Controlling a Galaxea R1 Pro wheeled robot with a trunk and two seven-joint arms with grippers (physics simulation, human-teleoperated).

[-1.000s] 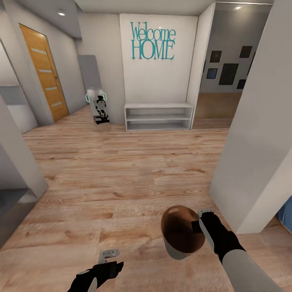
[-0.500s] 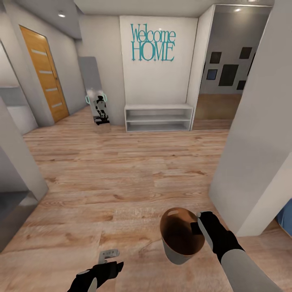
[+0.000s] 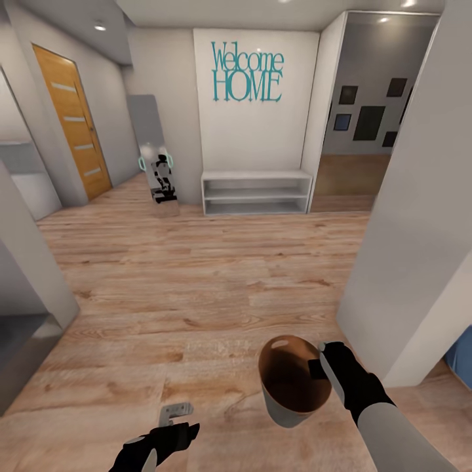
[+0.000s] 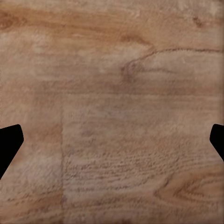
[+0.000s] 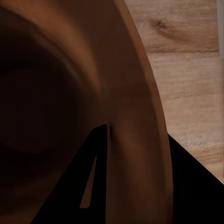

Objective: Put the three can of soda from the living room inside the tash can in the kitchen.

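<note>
The brown-copper trash can (image 3: 288,383) hangs just above the wood floor at the lower right of the head view, its dark inside facing up. My right gripper (image 3: 321,362) is shut on its rim from the right side. In the right wrist view the can's curved wall (image 5: 135,107) is close up, with a dark finger (image 5: 95,172) inside it. My left gripper (image 3: 176,413) is low at the bottom left, open and holding nothing; in the left wrist view its fingertips (image 4: 9,142) stand far apart over bare floorboards. The soda cans are out of view.
I am in a white hall with teal "Welcome HOME" lettering (image 3: 247,71) above a low white shelf (image 3: 255,191). A white pillar (image 3: 419,216) stands close on the right, a grey wall corner (image 3: 29,255) on the left. An orange door (image 3: 69,121) is at far left and a tall mirror at far right.
The whole view has shifted slightly, so the camera has moved. The trash can has settled a touch lower in my right gripper's hold. The left arm holds its pose.
</note>
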